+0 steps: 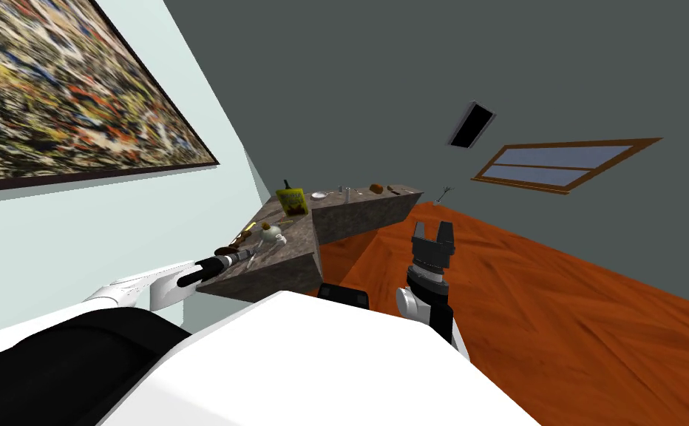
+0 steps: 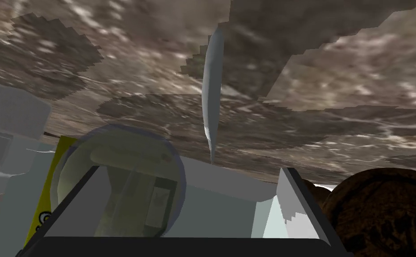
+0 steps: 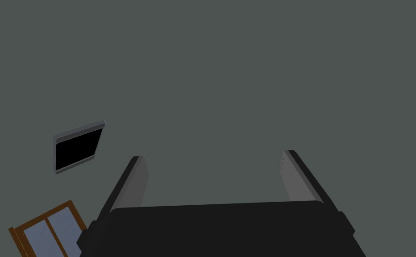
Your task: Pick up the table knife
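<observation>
Mottled brown worktop (image 2: pixel 336 67). Knife (image 2: pixel 211 89) flat on it, 12 o'clock from left tool (image 2: pixel 193 192), not yet within grasp. Tool spread wide: approach step. Next, likely: advance, straddle knife, close. Right tool (image 3: pixel 211 178) wide, idle.

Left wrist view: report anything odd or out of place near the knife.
Nothing stands out. The knife lies flat on the mottled brown counter, ahead of the open left gripper; a clear round object sits beside one finger.
</observation>
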{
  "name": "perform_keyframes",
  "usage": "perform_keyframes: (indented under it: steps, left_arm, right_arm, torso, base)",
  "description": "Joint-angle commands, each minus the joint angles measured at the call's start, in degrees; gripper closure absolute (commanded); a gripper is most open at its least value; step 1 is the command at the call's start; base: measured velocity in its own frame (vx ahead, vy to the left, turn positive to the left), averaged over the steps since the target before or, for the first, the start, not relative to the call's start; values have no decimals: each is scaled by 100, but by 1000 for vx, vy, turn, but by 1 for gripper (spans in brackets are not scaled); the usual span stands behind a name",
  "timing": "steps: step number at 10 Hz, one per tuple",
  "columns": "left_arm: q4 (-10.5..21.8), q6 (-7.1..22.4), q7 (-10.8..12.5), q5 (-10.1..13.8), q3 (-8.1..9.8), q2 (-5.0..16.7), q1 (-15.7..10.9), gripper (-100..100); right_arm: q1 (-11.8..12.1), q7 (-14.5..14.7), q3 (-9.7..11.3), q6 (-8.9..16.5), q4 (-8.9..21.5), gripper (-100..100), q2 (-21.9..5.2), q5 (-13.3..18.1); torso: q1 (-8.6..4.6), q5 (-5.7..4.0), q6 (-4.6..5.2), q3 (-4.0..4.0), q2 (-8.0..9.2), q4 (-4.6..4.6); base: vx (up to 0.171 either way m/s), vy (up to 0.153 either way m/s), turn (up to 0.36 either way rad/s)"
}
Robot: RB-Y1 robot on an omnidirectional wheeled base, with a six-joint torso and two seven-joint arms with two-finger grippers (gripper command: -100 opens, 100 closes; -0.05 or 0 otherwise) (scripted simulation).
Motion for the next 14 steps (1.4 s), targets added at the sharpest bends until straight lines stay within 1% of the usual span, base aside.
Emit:
perform_keyframes:
  steps: [1, 3, 5, 6, 7, 8, 10, 11, 12, 14]
  left_arm:
    - [80, 284, 28, -35, -133, 162, 33, -100]
    - [193, 506, 28, -93, -272, 248, 64, -100]
    - [277, 699, 30, -144, -422, 288, 103, -100]
    - [262, 637, 43, -107, -431, 309, 25, -100]
    - [270, 659, 50, -106, -446, 318, 22, 0]
    - [411, 638, -29, -153, -471, 135, -58, -100]
    - [553, 620, -107, -200, -498, -46, -138, -100]
    - [548, 611, -75, -180, -524, 12, -157, -100]
    - [559, 607, -85, -184, -528, 2, -163, 100]
    - [570, 622, -83, -182, -526, 5, -158, 100]
  right_arm:
    - [0, 0, 0, 0, 0, 0, 0, 0]
    - [0, 0, 0, 0, 0, 0, 0, 0]
    - [0, 0, 0, 0, 0, 0, 0, 0]
    - [0, 0, 0, 0, 0, 0, 0, 0]
    - [0, 0, 0, 0, 0, 0, 0, 0]
    - [0, 0, 0, 0, 0, 0, 0, 0]
    - [0, 0, -1, 0, 0, 0, -1, 0]
    - [1, 0, -1, 0, 0, 0, -1, 0]
    - [0, 0, -1, 0, 0, 0, 0, 0]
    - [0, 0, -1, 0, 0, 0, 0, 0]
  torso:
    - [0, 0, 0, 0, 0, 0]
    - [-3, 0, 0, 1, 2, 0]
    - [-5, -1, -2, 0, 0, 0]
    - [-8, -2, -1, 1, 2, 0]
    - [-3, -1, -4, 5, 9, 2]
    - [1, 0, -4, 9, 15, 4]
    - [22, 6, -3, 2, 4, 1]
    - [21, 6, -4, 3, 5, 1]
    - [12, 3, -5, 6, 11, 2]
    - [4, 6, 3, 11, 17, 6]
  base:
    - [42, -20, -185]
    - [38, -22, -133]
    - [43, -28, -99]
    - [15, -13, -19]
    - [0, 0, 0]
    - [34, 28, -97]
    - [40, 46, -73]
    - [15, 16, -7]
    - [0, 0, 0]
    - [0, 2, 8]
